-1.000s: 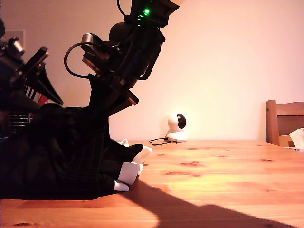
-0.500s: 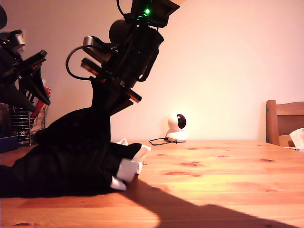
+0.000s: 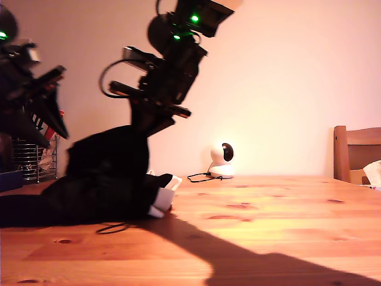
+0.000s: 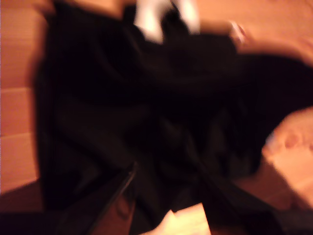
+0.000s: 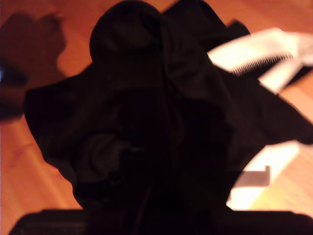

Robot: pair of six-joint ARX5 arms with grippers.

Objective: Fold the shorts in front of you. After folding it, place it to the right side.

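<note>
The shorts (image 3: 101, 185) are seen in a dark heap at the exterior view's left, lying on the wooden table (image 3: 286, 214). One part is pulled up to my second gripper (image 3: 149, 122), which is closed tight on the cloth. In the second wrist view the black cloth (image 5: 146, 127) hides the jaws. My first gripper (image 3: 44, 116) is held above the heap, nearer the exterior view's left edge, spread wide with nothing in it. A white band (image 3: 161, 199) shows at the heap's edge. Lots of bare table is seen toward the exterior view's right. A wire rack (image 3: 36, 164) stands behind the heap; what is in it cannot be told. A small white camera (image 3: 223, 159) sits by the plain wall, and a wooden chair (image 3: 357, 152) is seen at the exterior view's right edge.
</note>
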